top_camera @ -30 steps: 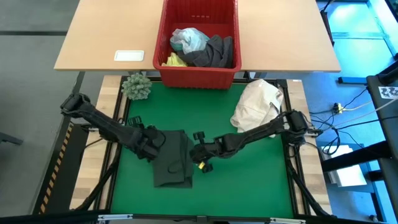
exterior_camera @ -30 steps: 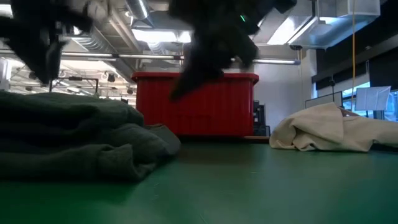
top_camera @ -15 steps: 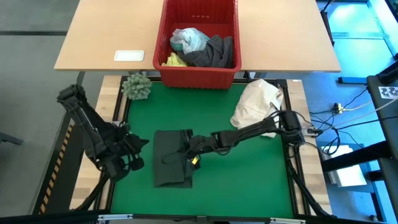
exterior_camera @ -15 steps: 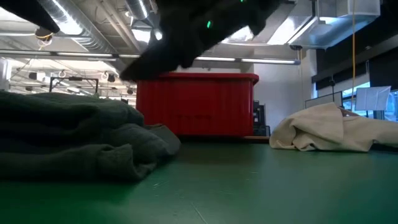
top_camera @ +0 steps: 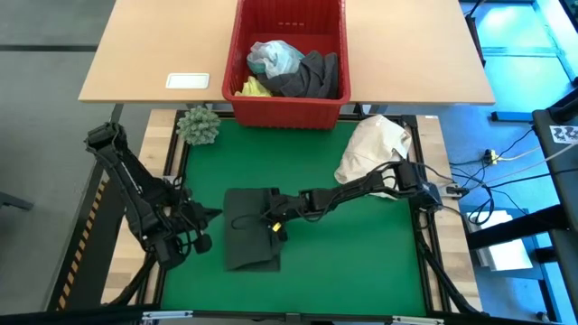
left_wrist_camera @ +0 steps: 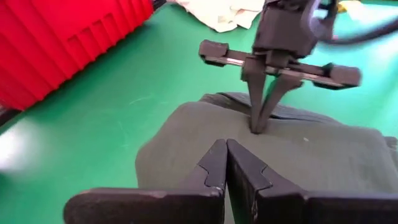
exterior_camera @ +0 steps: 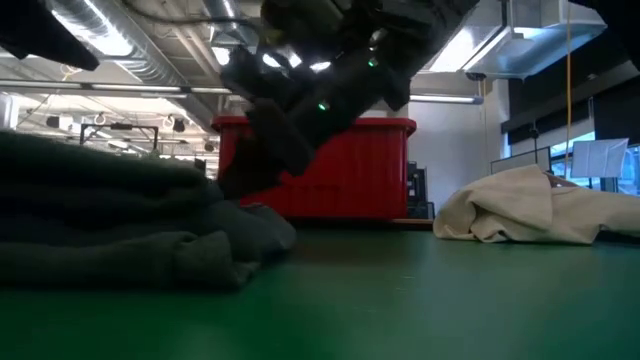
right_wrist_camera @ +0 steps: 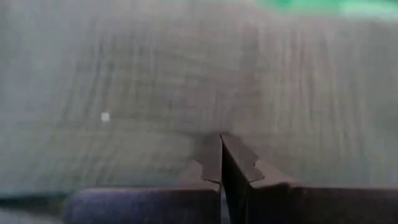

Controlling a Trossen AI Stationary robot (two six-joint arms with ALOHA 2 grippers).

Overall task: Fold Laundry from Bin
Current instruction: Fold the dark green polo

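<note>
Right pincer (top_camera: pixel 271 223) closed, tips pressed down onto the folded dark green-black soft cloth garment (top_camera: pixel 248 242), nothing pinched between them so far as the left wrist view shows; seen there as two fingers meeting in a point on the cloth (left_wrist_camera: pixel 258 124). Left pincer (top_camera: pixel 200 219) closed too and empty, held off just beside the garment's edge, over the green mat-covered surface (top_camera: pixel 352 262). Garment itself lying as a thick rectangular pad near the middle of the surface, layers stacked, folded edges rounded and bulky in the low view (exterior_camera: pixel 110 235). Farther out, beyond the mat: bright red rectangular slotted plastic crate (top_camera: pixel 287 116), holding a grey garment (top_camera: pixel 307 77), a light turquoise-blue one (top_camera: pixel 274 56) and a bright yellow one (top_camera: pixel 251 88). Off to one side, a cream-white cloth bundle (top_camera: pixel 372 152); at the opposite corner, a small green spiky plant-like ball (top_camera: pixel 198 125). Judged step: pressing flat and finishing the fold of the first garment. Next move likely calls for lifting the right pincer straight up without dragging the top layer, then setting the pad aside and reaching into the crate for another piece.
</note>
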